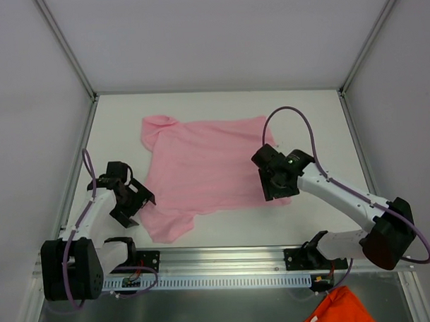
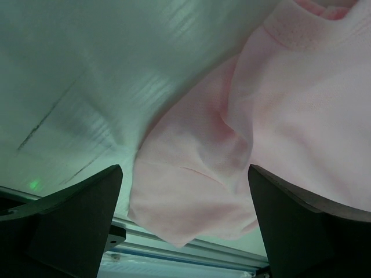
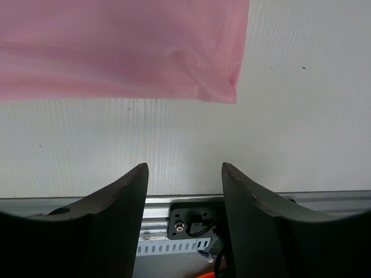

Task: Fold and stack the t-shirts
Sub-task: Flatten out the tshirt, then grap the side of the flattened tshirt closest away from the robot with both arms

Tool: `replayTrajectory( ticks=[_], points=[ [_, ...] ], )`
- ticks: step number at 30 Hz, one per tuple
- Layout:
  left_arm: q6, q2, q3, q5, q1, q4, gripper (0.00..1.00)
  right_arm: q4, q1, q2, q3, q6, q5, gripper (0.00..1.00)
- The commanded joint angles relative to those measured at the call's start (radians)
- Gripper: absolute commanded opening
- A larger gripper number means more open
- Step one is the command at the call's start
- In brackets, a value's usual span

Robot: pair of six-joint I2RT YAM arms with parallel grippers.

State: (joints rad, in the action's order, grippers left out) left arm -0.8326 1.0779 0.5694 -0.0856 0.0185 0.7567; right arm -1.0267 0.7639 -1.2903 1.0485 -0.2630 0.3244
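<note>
A light pink t-shirt lies spread flat on the white table, its collar at the far left. One sleeve points toward the near edge. My left gripper is open just left of that sleeve. In the left wrist view the sleeve lies between and beyond the wide-apart fingers, untouched by them; the left gripper holds nothing. My right gripper hovers half open at the shirt's near right corner. In the right wrist view the right gripper is empty over bare table.
A metal rail runs along the near edge, with both arm bases on it. An orange cloth lies below the rail at the bottom right. White walls close in the table on three sides.
</note>
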Motion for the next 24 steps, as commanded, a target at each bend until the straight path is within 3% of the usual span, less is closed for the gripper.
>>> replayTrajectory(
  ticks=[1, 14, 18, 20, 21, 24],
  points=[
    [-0.033, 0.011, 0.009, 0.081, -0.012, 0.015, 0.92, -0.036, 0.008, 0.052, -0.015, -0.031, 0.013, 0.58],
    [-0.026, 0.050, -0.071, 0.029, -0.012, -0.126, 0.88, -0.062, 0.008, 0.083, -0.019, -0.022, 0.036, 0.58],
    [-0.028, 0.053, -0.091, 0.023, -0.012, -0.161, 0.73, -0.061, 0.008, 0.088, -0.031, -0.019, 0.041, 0.58],
    [-0.030, 0.056, -0.098, 0.021, -0.011, -0.171, 0.53, -0.061, 0.006, 0.089, -0.036, -0.018, 0.041, 0.58],
    [-0.030, 0.056, -0.100, 0.020, -0.012, -0.172, 0.49, -0.061, 0.008, 0.089, -0.038, -0.019, 0.041, 0.58],
    [-0.033, 0.057, -0.103, 0.026, -0.012, -0.172, 0.43, -0.064, 0.008, 0.089, -0.042, -0.022, 0.042, 0.58]
  ],
)
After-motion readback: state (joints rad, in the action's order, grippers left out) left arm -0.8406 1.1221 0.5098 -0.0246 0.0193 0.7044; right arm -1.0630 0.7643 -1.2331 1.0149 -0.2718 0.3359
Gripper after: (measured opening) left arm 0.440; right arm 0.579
